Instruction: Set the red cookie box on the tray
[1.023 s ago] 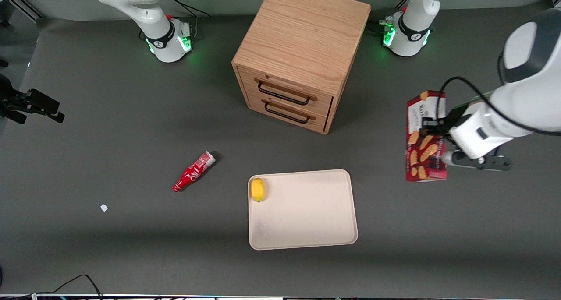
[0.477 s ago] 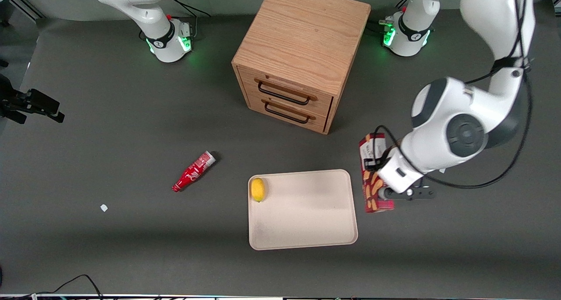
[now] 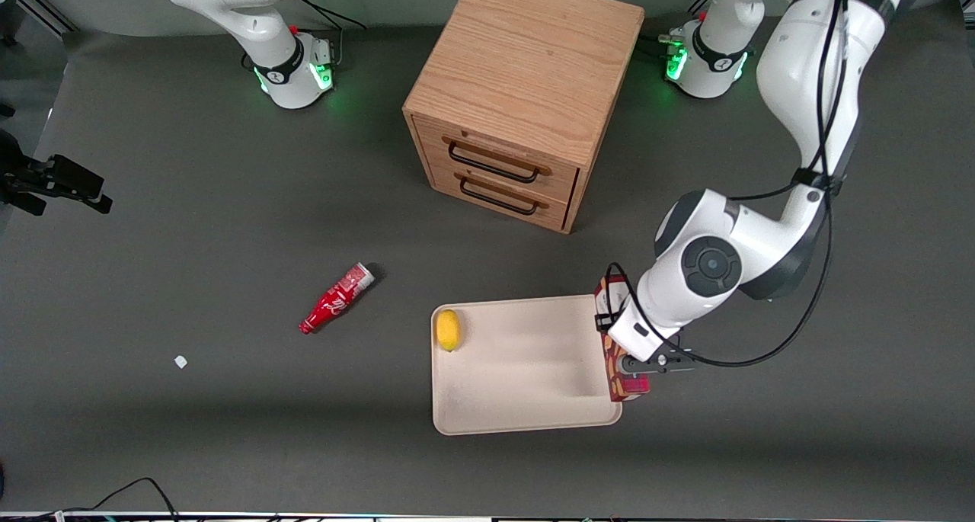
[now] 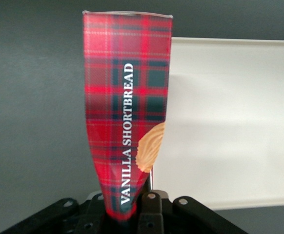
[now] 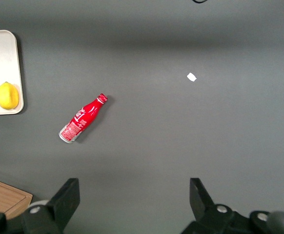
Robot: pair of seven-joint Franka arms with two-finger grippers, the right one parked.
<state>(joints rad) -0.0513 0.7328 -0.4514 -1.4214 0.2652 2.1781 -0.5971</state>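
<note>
The red cookie box [image 3: 628, 385], tartan red with cookie pictures, is held edge-up in my left gripper [image 3: 623, 354], which is shut on it. It hangs over the rim of the cream tray [image 3: 525, 389] at the side toward the working arm's end. In the left wrist view the box [image 4: 127, 97] reads "VANILLA SHORTBREAD" and runs out from the shut gripper [image 4: 132, 207], part over the tray [image 4: 230, 122] and part over the grey table. Whether the box touches the tray is hidden.
A yellow lemon [image 3: 448, 329] lies in the tray's corner toward the parked arm. A red soda bottle [image 3: 336, 299] and a white scrap [image 3: 180, 361] lie on the table toward the parked arm's end. A wooden two-drawer cabinet [image 3: 525, 95] stands farther from the camera than the tray.
My left gripper has carried the box from the working arm's end of the table toward the tray and lower, until it overlaps the tray's rim. The box now shows its narrow edge.
</note>
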